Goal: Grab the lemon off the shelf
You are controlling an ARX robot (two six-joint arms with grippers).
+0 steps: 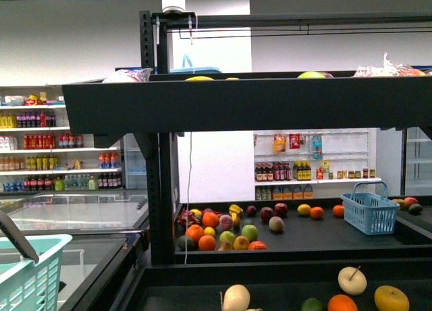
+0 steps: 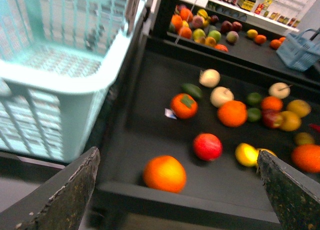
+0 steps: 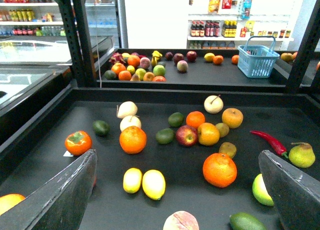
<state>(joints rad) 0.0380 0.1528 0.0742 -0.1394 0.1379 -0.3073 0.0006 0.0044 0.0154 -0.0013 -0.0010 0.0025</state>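
Observation:
Two lemons lie side by side on the black shelf's lower tray [image 3: 175,155]: a larger one [image 3: 153,184] and a smaller one [image 3: 132,180]. My right gripper [image 3: 177,154] is open and empty, hovering above the tray with the lemons just below the gap between its fingers. My left gripper [image 2: 177,152] is open and empty over the tray's near edge [image 2: 190,202]. In this blurred view a yellow lemon [image 2: 246,154] lies close to one finger [image 2: 287,190], and a second is partly hidden behind it. The front view shows the shelf's upper tray [image 1: 250,102]; neither gripper shows there.
Oranges [image 3: 219,169] [image 3: 133,139], a red apple [image 3: 186,135], avocados, a red chilli [image 3: 269,140] and a pear [image 3: 302,154] crowd the tray. A teal basket [image 2: 55,75] stands left of the shelf. A blue basket [image 1: 370,210] sits on the rear tray.

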